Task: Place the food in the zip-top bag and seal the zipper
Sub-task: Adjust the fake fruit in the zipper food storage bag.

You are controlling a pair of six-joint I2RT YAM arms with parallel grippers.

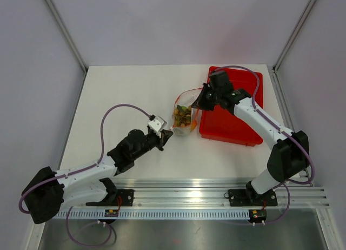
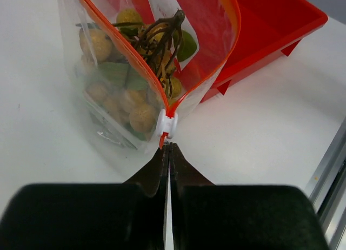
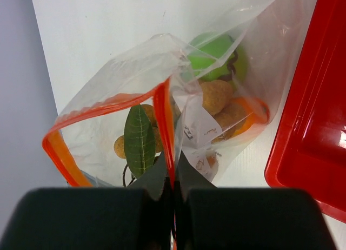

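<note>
The clear zip-top bag (image 1: 184, 116) stands on the white table beside the red tray, its mouth open. Inside are the round green fruit (image 3: 216, 52), the tan-brown balls (image 3: 216, 96) on dark stems with a green leaf (image 3: 139, 139), and an orange piece (image 3: 254, 110) that looks like the mango. My left gripper (image 2: 168, 146) is shut beside the bag's near corner, just below the zipper's white end piece (image 2: 166, 124). My right gripper (image 3: 173, 177) is shut on the orange-red zipper strip (image 3: 165, 125) at the far side of the mouth. Both show in the top view, left (image 1: 167, 133) and right (image 1: 197, 105).
The red rectangular tray (image 1: 232, 125) lies right of the bag, under my right arm; it also shows in the left wrist view (image 2: 270, 22) and the right wrist view (image 3: 308, 125). A metal rail (image 1: 216, 196) runs along the table's near edge. Walls enclose the table.
</note>
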